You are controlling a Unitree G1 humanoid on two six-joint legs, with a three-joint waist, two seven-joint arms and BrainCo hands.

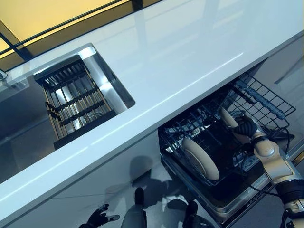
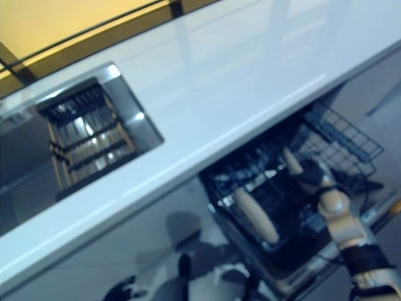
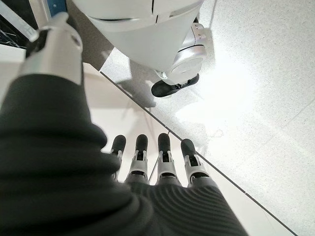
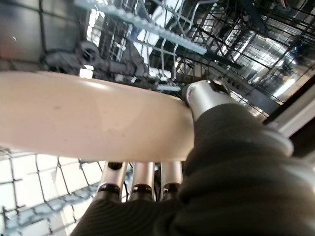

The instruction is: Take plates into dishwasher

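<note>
- While reaching into the pulled-out rack [image 1: 266, 102] of the dishwasher [image 1: 237, 199], right hand [image 1: 245, 127] grips a cream plate [image 4: 88, 115]: thumb on one face, fingers [image 4: 142, 179] curled under the other, rim pinched between them.
- Held plate [image 1: 227, 117] stands on edge among the wires, toward the middle of the rack.
- Second plate [image 1: 202, 157], same cream colour, already slotted upright nearer the front edge of the rack, apart from the held one.
- Dishwasher set under the white counter [image 1: 190, 52], rack sticking out below its edge.
- Left hand [image 3: 152, 162] hangs low over the pale floor [image 3: 266, 98], fingers straight and loose, holding nothing; seen in the head views only as a dark shape at the bottom edge [image 1: 99, 218].
- Sink [image 1: 102, 80] sunk in the counter on the robot's left, with a dark slatted drying rack [image 1: 76, 102] inside; whether any dish sits in it cannot be told.
- Yellow wall [image 1: 42, 12] beyond the far edge of the counter.
</note>
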